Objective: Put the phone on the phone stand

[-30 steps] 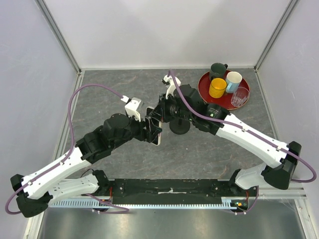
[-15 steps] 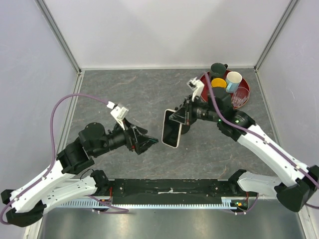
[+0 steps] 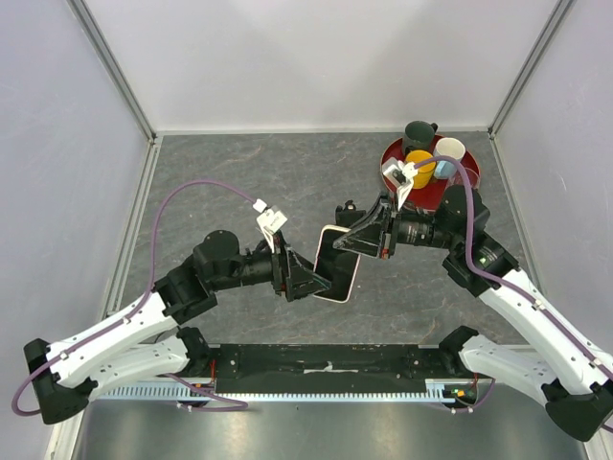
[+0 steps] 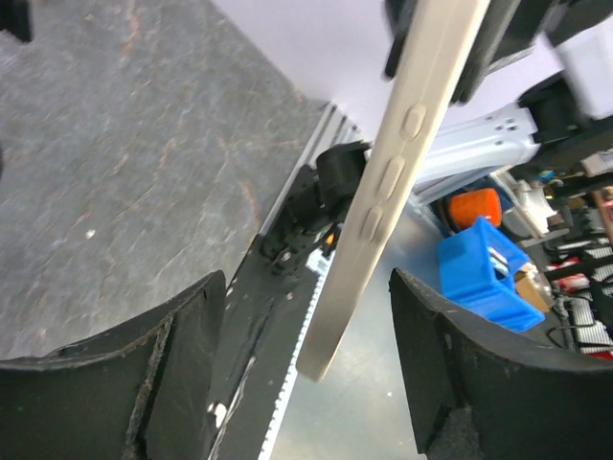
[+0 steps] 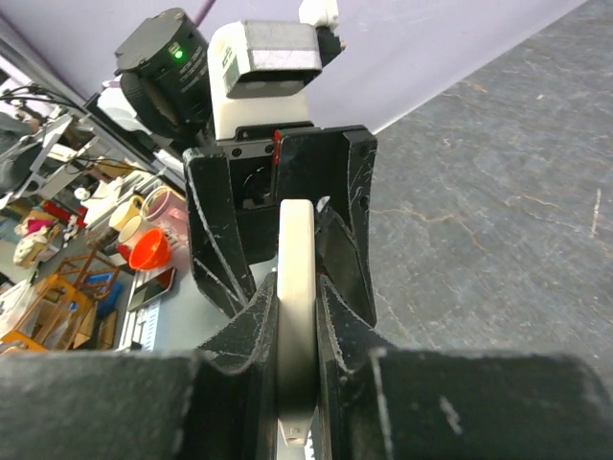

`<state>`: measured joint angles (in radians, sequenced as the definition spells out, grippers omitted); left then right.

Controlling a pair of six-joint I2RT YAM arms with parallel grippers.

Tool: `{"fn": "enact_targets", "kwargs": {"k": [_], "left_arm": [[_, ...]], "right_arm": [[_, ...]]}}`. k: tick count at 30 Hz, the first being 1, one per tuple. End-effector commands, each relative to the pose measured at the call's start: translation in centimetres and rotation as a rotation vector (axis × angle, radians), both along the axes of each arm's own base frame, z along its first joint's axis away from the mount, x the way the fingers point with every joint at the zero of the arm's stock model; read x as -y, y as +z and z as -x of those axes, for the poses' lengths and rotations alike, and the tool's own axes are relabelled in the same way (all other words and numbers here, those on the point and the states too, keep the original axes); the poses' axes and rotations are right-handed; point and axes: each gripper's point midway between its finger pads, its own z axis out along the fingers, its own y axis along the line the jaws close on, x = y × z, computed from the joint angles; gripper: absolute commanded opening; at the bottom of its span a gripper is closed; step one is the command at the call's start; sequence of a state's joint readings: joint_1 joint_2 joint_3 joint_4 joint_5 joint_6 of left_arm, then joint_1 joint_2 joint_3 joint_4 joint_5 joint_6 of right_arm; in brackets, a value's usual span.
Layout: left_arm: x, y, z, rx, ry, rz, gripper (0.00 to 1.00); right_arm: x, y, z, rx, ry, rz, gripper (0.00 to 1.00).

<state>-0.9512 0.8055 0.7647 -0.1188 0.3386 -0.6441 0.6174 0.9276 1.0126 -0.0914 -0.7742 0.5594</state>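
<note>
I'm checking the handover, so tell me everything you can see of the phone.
The phone is a slim rectangle with a black screen, rounded corners and a pale cream case that looks like matte plastic. The left wrist view shows three raised buttons on its side. It is held off the grey table, tilted, near the middle of the workspace. The right gripper is shut on its far end, fingers pressing both faces. The left gripper is open, its fingers either side of the near end without touching.

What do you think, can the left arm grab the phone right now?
Probably yes. The left gripper is open and the phone sits edge-on right between its fingers, with nothing in the way. The right gripper is shut on the phone, holding it up.
</note>
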Motion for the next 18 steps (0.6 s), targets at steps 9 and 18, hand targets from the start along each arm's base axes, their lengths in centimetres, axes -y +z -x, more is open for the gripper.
{"fn": "enact_targets", "kwargs": {"k": [9,18], "left_arm": [[2.1,5.1,3.4,0.070,-0.264,0.204,0.23],[0.9,4.3,3.1,0.161,-0.241,0.075,0.02]], "right_arm": [[0.4,4.9,2.2,0.106,0.071,-0.208,0.00],[0.9,-0.6,1.2,0.087,0.044,0.071,0.78]]}}
